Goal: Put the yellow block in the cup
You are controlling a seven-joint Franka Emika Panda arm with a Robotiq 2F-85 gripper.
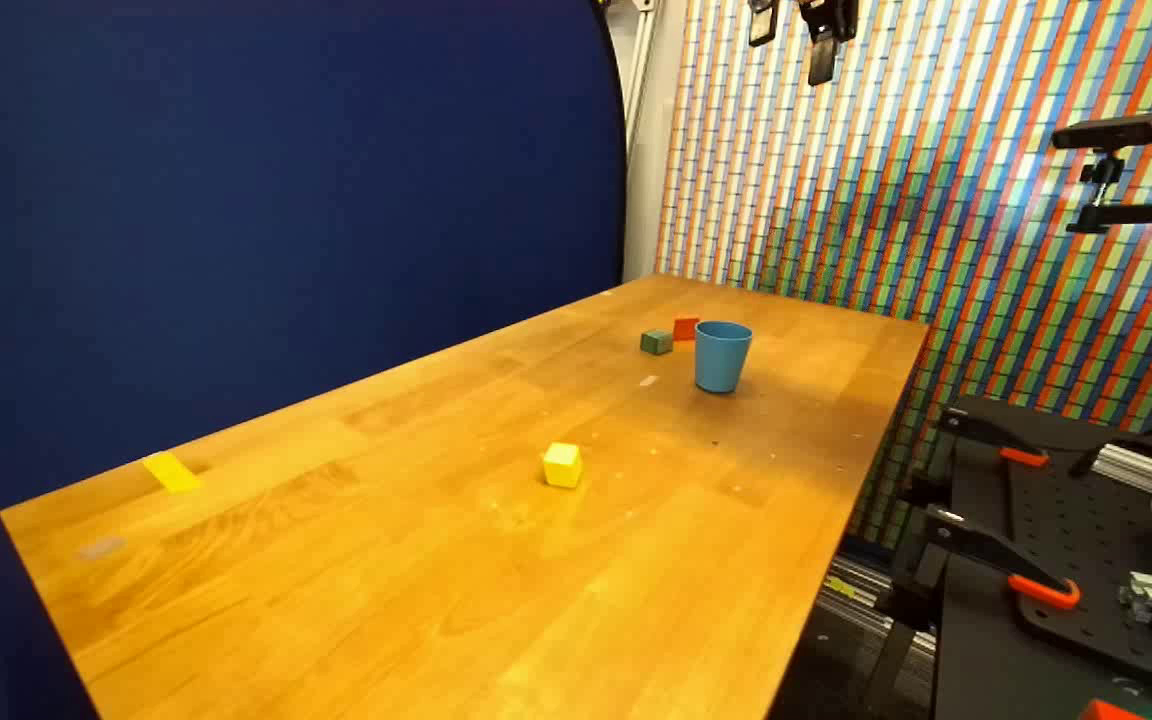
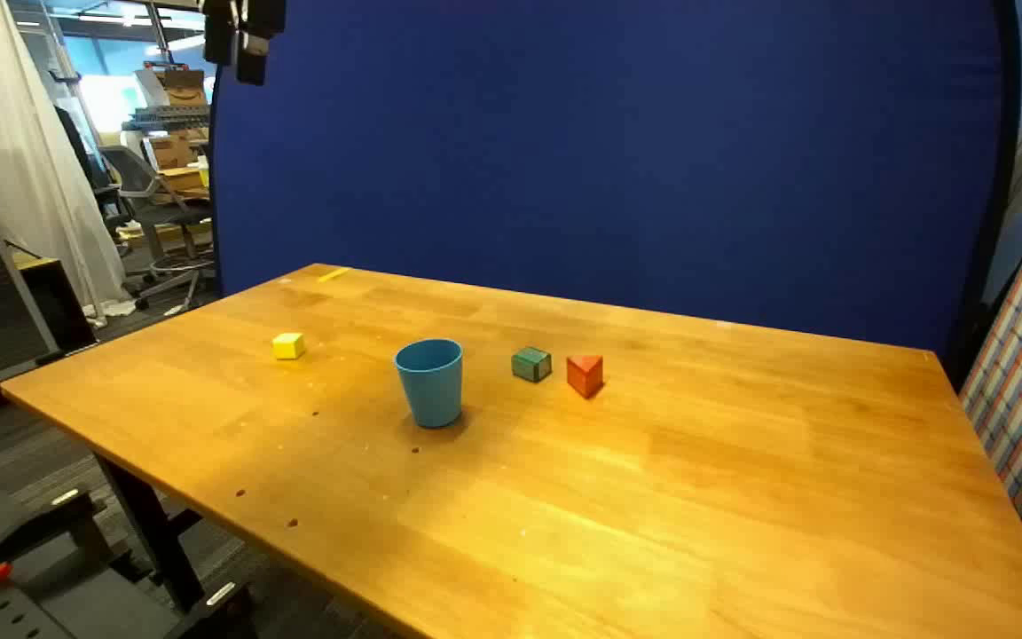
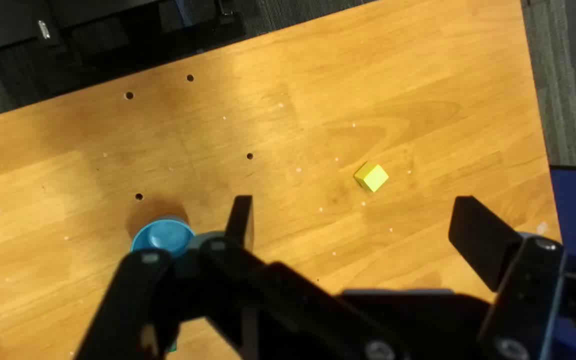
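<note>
With the end effector (image 3: 352,215) spread wide, hanging well above the worktop (image 2: 706,479)! Likely needing centring over the yellow block (image 3: 372,176) and squaring to its faces before lowering.

The cube (image 1: 563,467) is bright yellow, the cup (image 1: 720,364) blue, the block (image 2: 531,365) dark green, the wedge (image 2: 585,376) orange-red, the gripper (image 3: 353,207) black, the tabletop (image 1: 416,590) honey-brown with streaked grain and pale flecks, the backdrop (image 1: 286,220) navy, and the wall (image 1: 986,260) striped red, green, blue and cream.

One blue cup (image 2: 432,389), one yellow block (image 2: 288,346), one green block (image 2: 530,365), one red block (image 2: 585,376).
</note>
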